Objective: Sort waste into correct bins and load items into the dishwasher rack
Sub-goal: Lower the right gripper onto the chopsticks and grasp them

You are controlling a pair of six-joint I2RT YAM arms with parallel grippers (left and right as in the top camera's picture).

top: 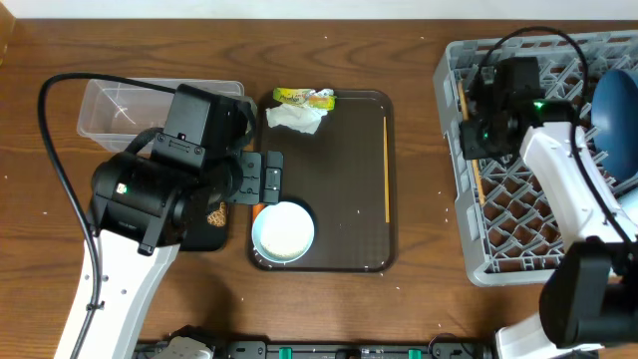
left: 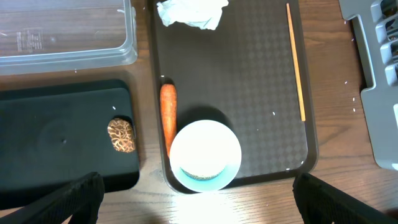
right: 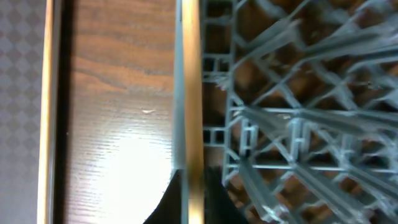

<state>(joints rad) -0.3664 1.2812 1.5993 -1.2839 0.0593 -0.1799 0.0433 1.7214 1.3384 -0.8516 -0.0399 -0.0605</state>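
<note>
My left gripper (top: 263,178) (left: 198,208) is open and empty above the near left of the serving tray (top: 344,214). Just ahead of it is the white bowl (top: 283,231) (left: 205,152), with a light-blue rim showing under it. An orange carrot piece (left: 168,118) lies beside the bowl. A brown food lump (top: 216,212) (left: 121,135) lies in the black tray (left: 56,137). The napkin (top: 294,118) (left: 189,12) and the green-yellow wrapper (top: 304,97) lie at the tray's far end. My right gripper (top: 477,135) (right: 194,199) is opening to let go of one chopstick (top: 477,184) (right: 194,93) at the left wall of the grey rack (top: 454,60) (right: 292,124). The other chopstick (top: 387,170) (left: 295,62) lies on the serving tray.
The clear tub (top: 110,105) (left: 62,31) stands behind the black tray. A dark-blue plate (top: 616,100) stands in the rack at the right. The left arm covers most of the black tray from above. White grains dot the table near the rack.
</note>
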